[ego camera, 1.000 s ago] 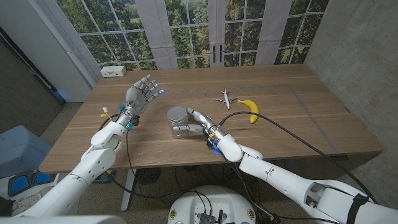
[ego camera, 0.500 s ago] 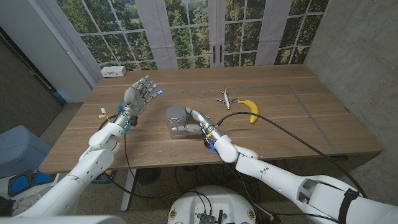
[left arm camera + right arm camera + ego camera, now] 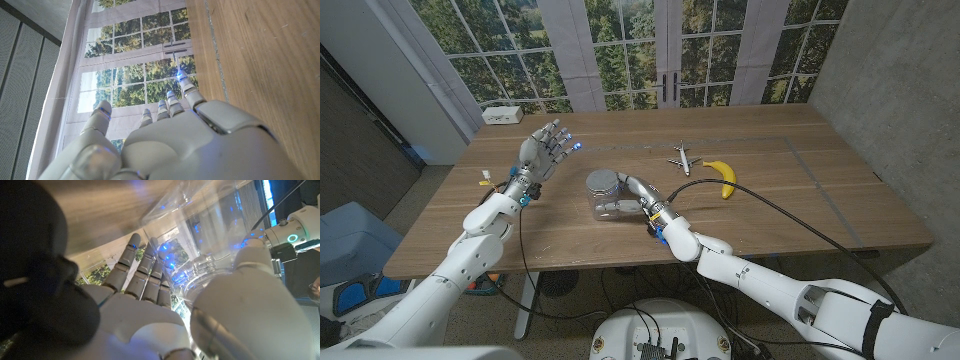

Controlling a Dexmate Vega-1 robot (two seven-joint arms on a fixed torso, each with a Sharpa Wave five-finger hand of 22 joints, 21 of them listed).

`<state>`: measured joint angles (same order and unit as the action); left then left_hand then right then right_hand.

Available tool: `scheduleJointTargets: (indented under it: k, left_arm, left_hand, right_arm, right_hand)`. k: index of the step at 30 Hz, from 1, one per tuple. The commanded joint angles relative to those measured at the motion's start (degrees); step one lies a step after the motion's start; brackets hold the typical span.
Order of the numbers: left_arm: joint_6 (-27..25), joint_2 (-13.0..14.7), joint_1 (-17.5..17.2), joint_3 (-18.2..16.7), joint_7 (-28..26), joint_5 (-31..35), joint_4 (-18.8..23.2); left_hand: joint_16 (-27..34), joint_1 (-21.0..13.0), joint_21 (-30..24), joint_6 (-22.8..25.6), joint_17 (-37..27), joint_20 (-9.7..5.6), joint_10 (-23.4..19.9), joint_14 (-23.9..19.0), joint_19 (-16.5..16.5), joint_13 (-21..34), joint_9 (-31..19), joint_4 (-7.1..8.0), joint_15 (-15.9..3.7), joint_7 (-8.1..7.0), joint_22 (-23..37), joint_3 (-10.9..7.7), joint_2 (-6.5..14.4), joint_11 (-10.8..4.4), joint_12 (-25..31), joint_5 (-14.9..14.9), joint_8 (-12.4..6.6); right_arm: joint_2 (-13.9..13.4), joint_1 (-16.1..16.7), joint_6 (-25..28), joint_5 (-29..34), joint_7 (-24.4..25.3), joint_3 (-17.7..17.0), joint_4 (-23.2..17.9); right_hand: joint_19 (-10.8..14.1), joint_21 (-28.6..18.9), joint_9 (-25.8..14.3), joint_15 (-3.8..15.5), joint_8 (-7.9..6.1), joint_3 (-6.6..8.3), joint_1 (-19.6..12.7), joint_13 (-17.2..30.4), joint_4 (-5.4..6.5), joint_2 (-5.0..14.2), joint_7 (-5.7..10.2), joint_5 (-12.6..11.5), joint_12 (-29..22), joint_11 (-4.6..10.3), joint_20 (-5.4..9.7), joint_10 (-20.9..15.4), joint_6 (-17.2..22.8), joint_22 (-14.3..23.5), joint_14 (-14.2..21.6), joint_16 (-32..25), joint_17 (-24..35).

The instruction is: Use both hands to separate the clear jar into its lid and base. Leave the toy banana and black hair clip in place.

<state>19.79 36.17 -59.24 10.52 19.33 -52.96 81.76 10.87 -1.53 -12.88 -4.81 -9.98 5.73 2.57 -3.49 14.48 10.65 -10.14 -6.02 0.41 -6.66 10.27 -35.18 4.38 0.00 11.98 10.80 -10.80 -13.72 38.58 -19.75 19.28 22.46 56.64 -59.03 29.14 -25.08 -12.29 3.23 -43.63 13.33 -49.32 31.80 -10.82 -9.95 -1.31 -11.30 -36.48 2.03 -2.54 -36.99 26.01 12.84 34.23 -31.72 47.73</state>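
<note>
One clear jar (image 3: pixel 605 197), ribbed metal lid, in right hand (image 3: pixel 638 201).

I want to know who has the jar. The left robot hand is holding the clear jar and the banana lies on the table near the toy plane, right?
Not quite. The head view shows the right robot hand gripping the clear jar; the left robot hand is raised, holding nothing. The banana does lie beside the toy plane.
</note>
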Motion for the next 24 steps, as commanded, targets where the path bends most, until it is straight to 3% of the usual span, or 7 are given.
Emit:
scheduleJointTargets:
  k: [1,5,10,17,24]
  left_arm:
    - [-0.7,0.0,0.9,0.4,0.1,0.3,-0.7]
    - [-0.8,-0.1,0.9,0.4,0.0,0.4,-0.8]
    - [-0.9,-0.4,1.3,0.8,0.1,0.5,-1.0]
    - [-0.9,-0.8,2.0,1.4,0.2,1.0,-1.4]
    - [-0.9,-0.9,2.2,1.6,-0.2,1.3,-1.1]
  left_hand:
    - [0.0,0.5,0.2,0.0,-0.2,0.19,0.1,-0.5,0.4,0.2,-0.2,-0.15,0.14,-0.29,0.1,-0.09,0.1,-0.18,-0.3,0.4,0.11]
    - [0.0,0.5,0.3,0.0,-0.2,0.19,0.0,-0.6,0.4,0.2,-0.2,-0.18,0.08,-0.33,0.1,-0.11,0.2,-0.21,-0.2,0.4,0.11]
    - [-0.1,0.4,0.3,-0.1,-0.2,0.19,0.0,-0.5,0.4,0.2,-0.2,-0.23,0.13,-0.38,0.1,-0.14,0.2,-0.19,-0.2,0.4,0.13]
    - [-0.1,0.4,0.3,-0.1,-0.2,0.19,0.0,-0.5,0.4,0.2,-0.2,-0.29,0.13,-0.33,0.1,-0.18,0.2,-0.13,-0.3,0.4,0.12]
    - [-0.2,0.3,0.4,-0.1,-0.1,0.15,0.1,-0.5,0.4,0.2,-0.2,-0.34,0.14,-0.33,0.1,-0.22,0.2,-0.19,-0.3,0.4,0.12]
  right_arm:
    - [-1.2,0.3,8.3,2.1,2.5,1.1,-2.1]
    - [-2.6,2.0,11.2,3.3,5.9,-0.2,-7.1]
    - [-4.1,4.0,12.9,4.6,11.6,-2.5,-12.3]
    - [-5.3,5.1,12.5,6.1,17.2,-4.9,-15.6]
    - [-6.6,6.4,13.1,4.9,16.2,-6.8,-19.4]
  right_hand:
    - [1.3,-1.4,1.3,9.19,-1.76,7.75,-10.3,-0.6,1.38,10.99,4.82,0.4,-2.3,5.81,2.44,-16.5,31.9,0.0,4.8,-2.0,2.0]
    - [2.6,-2.5,1.6,9.05,-1.06,7.66,-10.6,0.1,1.78,12.09,3.80,0.7,-2.9,5.44,4.37,-17.5,31.8,0.1,6.8,-4.0,4.1]
    - [1.0,-3.0,-0.7,8.78,-0.82,7.24,-8.5,2.2,3.79,14.56,4.60,-0.1,-3.1,7.56,6.25,-15.4,28.3,0.4,5.6,-2.9,5.0]
    - [0.5,-3.5,-2.3,8.91,-1.48,6.74,-7.5,3.7,4.47,15.39,4.81,-0.6,-3.6,8.08,6.79,-14.9,27.2,0.5,5.4,-2.5,5.6]
    - [0.2,-4.0,-3.6,9.00,-2.21,6.32,-7.2,4.9,4.52,15.60,4.69,-0.9,-4.1,8.20,6.86,-14.7,26.8,0.6,5.4,-2.3,6.4]
